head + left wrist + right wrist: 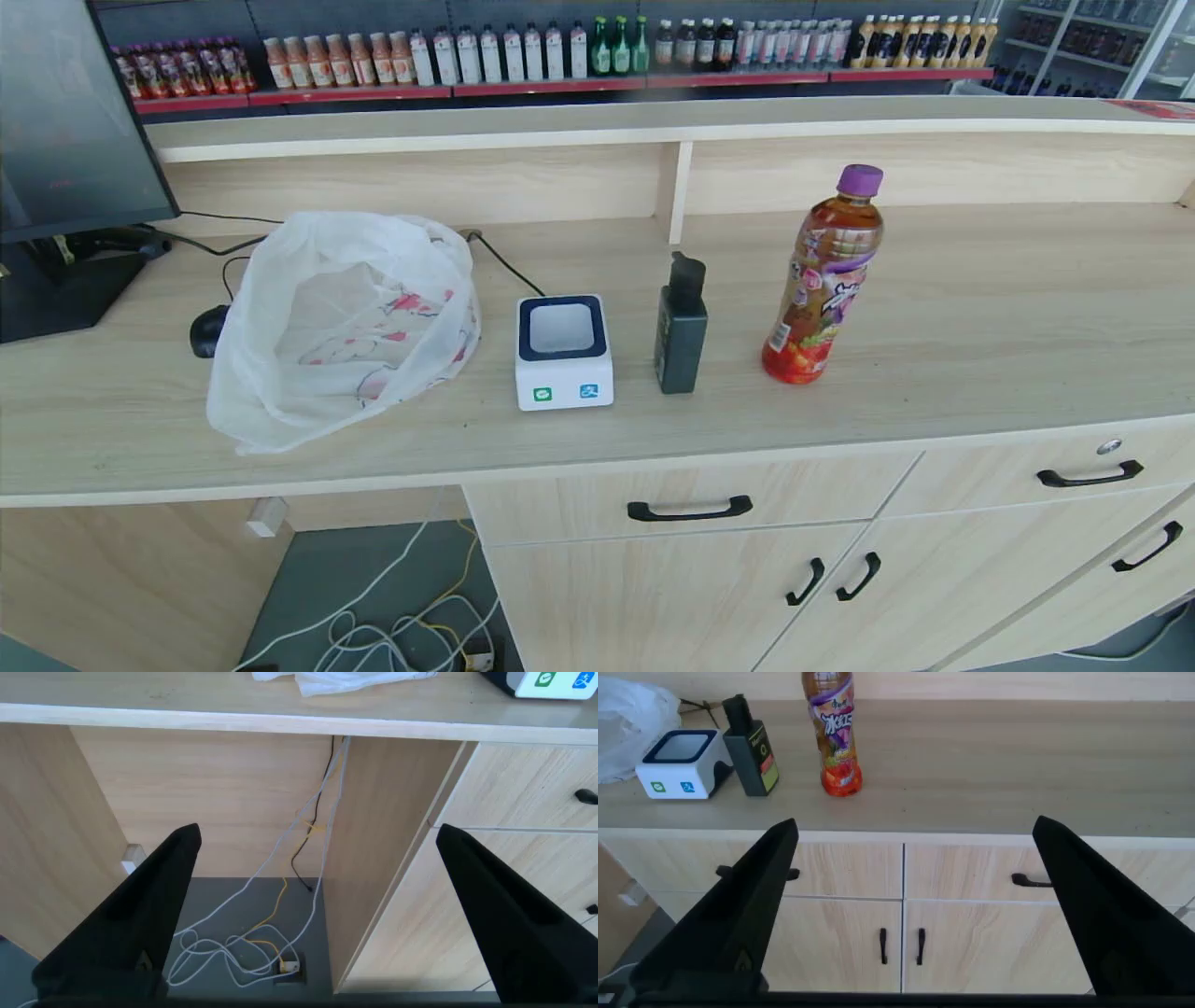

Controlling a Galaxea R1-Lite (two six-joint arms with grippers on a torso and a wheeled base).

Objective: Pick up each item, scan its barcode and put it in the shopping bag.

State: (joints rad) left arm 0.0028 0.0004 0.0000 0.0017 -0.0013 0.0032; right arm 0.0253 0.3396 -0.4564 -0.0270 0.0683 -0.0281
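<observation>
A tall drink bottle (824,280) with a purple cap and reddish tea stands upright on the wooden counter (980,317), right of centre; it shows too as bottle (832,737). Left of it stands a dark green pump bottle (681,327), also pump bottle (751,749). A white scanner box (564,352) with a dark-rimmed window sits further left, scanner (680,763). The white shopping bag (341,322) lies open on the counter's left. My left gripper (318,905) hangs open in front of the counter edge. My right gripper (915,905) is open in front of the cabinets, short of the counter.
A monitor (75,121) on a black stand and a computer mouse (207,330) sit at the counter's far left, with cables behind the bag. A raised shelf runs along the counter's back. Drawers and cabinet doors (691,560) lie below; loose cables (252,943) lie on the floor.
</observation>
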